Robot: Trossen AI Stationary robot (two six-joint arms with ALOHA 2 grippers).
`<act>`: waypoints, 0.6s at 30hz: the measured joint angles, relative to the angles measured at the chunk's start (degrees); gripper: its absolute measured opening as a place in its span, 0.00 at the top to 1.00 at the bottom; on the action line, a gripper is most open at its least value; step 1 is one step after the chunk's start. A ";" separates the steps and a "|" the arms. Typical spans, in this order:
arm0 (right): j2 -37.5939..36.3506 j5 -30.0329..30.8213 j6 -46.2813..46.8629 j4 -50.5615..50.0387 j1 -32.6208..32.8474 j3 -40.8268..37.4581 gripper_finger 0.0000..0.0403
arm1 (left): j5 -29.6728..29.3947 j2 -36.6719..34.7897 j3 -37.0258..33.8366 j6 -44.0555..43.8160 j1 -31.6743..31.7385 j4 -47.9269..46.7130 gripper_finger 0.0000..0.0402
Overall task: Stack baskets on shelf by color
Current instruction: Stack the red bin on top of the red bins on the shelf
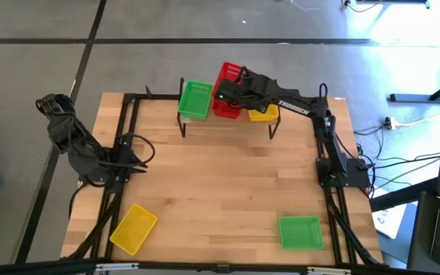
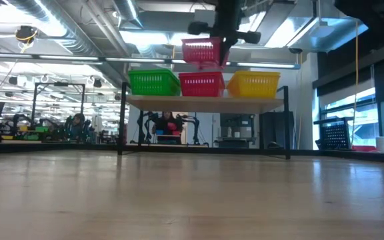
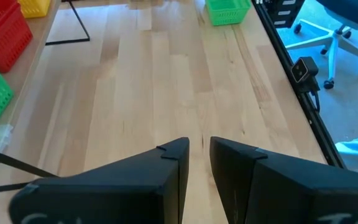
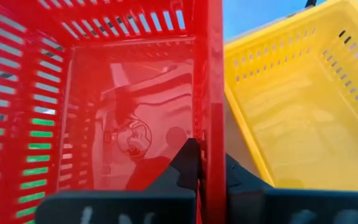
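The shelf (image 2: 205,100) stands at the table's far edge and carries a green basket (image 1: 195,99), a red basket (image 2: 202,84) and a yellow basket (image 2: 253,84) side by side. My right gripper (image 2: 227,41) is shut on another red basket (image 2: 201,50) above the red one on the shelf. A yellow basket (image 1: 134,228) lies on the table near-left and a green basket (image 1: 300,232) near-right. My left gripper (image 3: 199,165) waits high at the table's left, its fingers a narrow gap apart, touching nothing. My right gripper pinches the red basket's side wall (image 4: 215,134), the wall toward the yellow basket. One finger (image 4: 188,163) is inside the basket and the other (image 4: 241,183) outside. It comes from above, slanting in from the table's right. The basket is lifted clear, about level, above the shelf's red basket.
The black frame rails (image 1: 124,137) run along the table's left and right sides. Bare wooden tabletop (image 1: 228,176) lies between the shelf and the two loose baskets. An office chair (image 3: 334,31) stands beyond the table's edge.
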 joint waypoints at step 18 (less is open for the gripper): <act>4.39 -4.79 -4.43 -0.62 -1.95 -0.07 1.00 | 0.00 0.00 0.00 -0.02 -0.01 0.00 0.86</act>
